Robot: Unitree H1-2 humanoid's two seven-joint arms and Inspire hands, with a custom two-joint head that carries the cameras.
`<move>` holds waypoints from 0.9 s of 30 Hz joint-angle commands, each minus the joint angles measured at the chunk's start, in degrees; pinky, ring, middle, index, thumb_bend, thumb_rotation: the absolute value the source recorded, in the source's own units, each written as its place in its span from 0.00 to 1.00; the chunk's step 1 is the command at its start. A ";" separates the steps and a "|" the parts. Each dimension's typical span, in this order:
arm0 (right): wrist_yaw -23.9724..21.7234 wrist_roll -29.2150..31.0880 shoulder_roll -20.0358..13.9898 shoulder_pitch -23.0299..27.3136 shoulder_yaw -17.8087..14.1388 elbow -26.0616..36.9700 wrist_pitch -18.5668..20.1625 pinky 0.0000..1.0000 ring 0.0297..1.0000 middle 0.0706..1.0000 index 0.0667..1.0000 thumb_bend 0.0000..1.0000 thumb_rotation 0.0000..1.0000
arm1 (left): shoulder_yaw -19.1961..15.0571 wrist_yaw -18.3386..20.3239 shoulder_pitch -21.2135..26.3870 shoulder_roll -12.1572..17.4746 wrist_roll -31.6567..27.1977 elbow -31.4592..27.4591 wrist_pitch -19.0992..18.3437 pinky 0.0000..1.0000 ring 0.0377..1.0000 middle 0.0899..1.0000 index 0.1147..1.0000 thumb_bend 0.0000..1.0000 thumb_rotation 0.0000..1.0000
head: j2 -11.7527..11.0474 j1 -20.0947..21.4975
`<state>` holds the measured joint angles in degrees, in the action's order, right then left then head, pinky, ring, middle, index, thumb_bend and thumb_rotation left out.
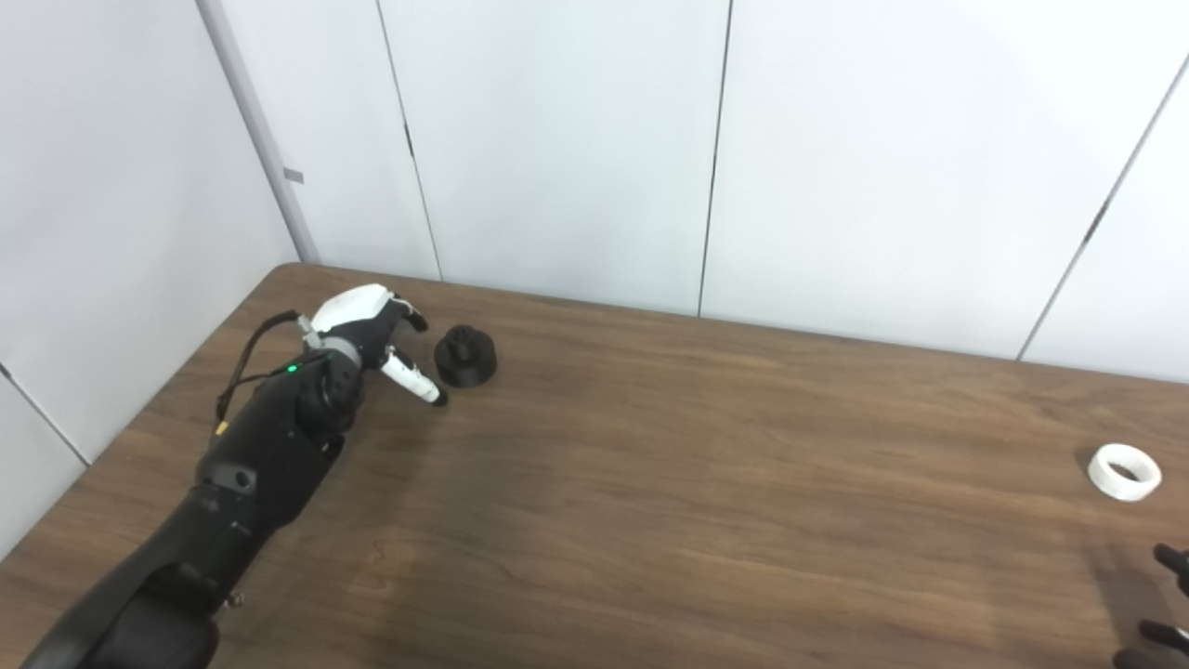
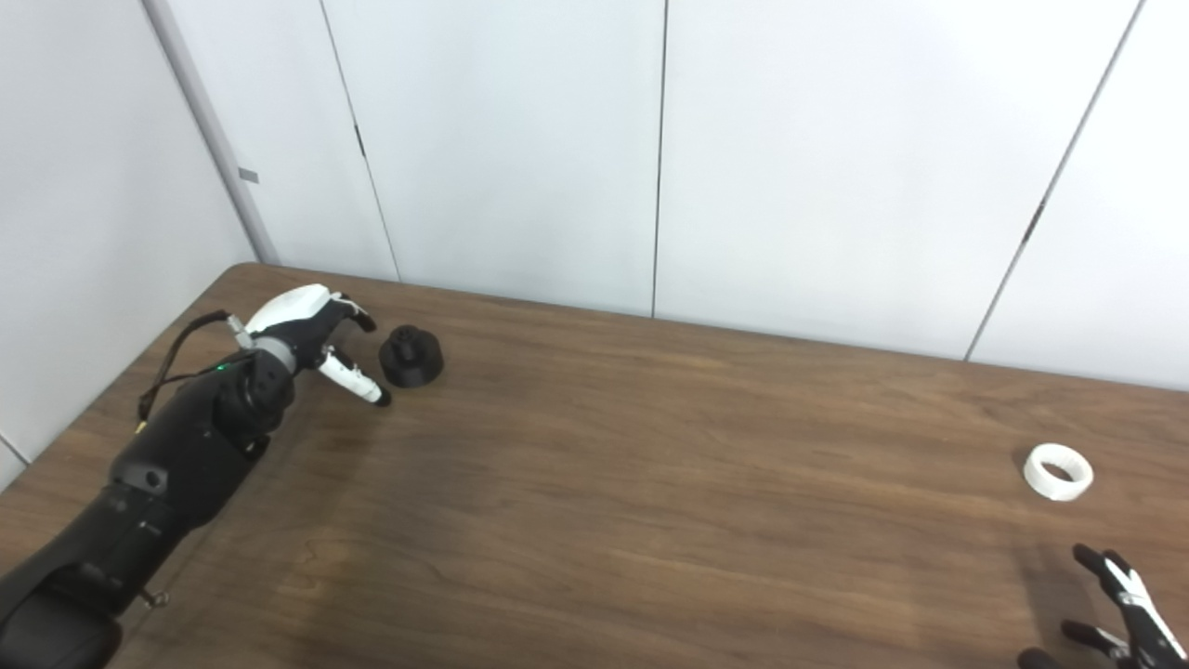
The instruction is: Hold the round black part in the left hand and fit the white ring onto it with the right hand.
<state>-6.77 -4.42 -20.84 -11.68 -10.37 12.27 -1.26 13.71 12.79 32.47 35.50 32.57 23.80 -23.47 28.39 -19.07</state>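
The round black part (image 1: 465, 355) rests on the brown table (image 1: 669, 483) at the far left. My left hand (image 1: 372, 330) sits just left of it, open, fingers and thumb spread toward the part with a small gap between. The white ring (image 1: 1124, 471) lies flat near the table's right edge. Only the fingertips of my right hand (image 2: 1124, 609) show at the bottom right corner, spread apart and holding nothing, a little nearer me than the ring.
White wall panels (image 1: 576, 139) stand right behind the table's far edge and along its left side. The black left forearm (image 1: 232, 492) stretches across the table's left corner.
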 commanded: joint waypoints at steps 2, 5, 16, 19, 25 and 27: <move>-0.06 0.00 -0.84 -0.44 -0.28 0.80 0.12 0.83 0.98 1.00 0.91 0.68 0.61 | 0.47 0.13 2.71 -1.05 -0.39 0.09 1.76 1.00 1.00 1.00 0.75 1.00 0.17 | -0.07 0.11; 0.06 -0.46 -0.85 -0.43 -0.18 0.92 0.08 0.86 0.98 1.00 0.91 0.68 0.62 | 0.59 0.16 3.22 -2.00 -0.48 0.45 1.65 1.00 1.00 1.00 0.77 1.00 0.18 | -0.07 0.09; -0.17 0.50 -0.65 -0.52 -0.31 1.20 0.60 0.82 0.97 1.00 0.92 0.67 0.59 | 0.64 0.60 3.79 -3.32 -0.84 0.74 2.12 1.00 1.00 1.00 0.78 1.00 0.18 | -0.02 0.12; 0.09 -0.27 -0.88 -0.50 -0.20 0.90 0.47 0.83 0.98 1.00 0.91 0.68 0.61 | 0.57 0.52 3.70 -3.32 -1.03 0.94 2.14 1.00 1.00 1.00 0.77 1.00 0.17 | -0.06 0.09; -0.04 0.23 -0.79 -0.56 -0.24 1.14 0.35 0.84 0.97 1.00 0.92 0.67 0.60 | 1.24 0.60 3.68 -2.61 -0.08 1.34 1.17 1.00 1.00 1.00 0.72 0.99 0.14 | -0.06 0.09; 0.12 -0.31 -0.91 -0.44 -0.15 0.95 0.13 0.84 0.98 1.00 0.91 0.67 0.61 | 1.36 0.63 3.60 -2.28 0.25 1.31 0.64 1.00 1.00 1.00 0.71 0.98 0.13 | -0.12 -0.09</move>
<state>-6.77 -4.14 -20.82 -11.79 -10.29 12.55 -1.26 14.59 13.34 34.11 32.30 31.61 25.31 -22.56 28.21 -19.16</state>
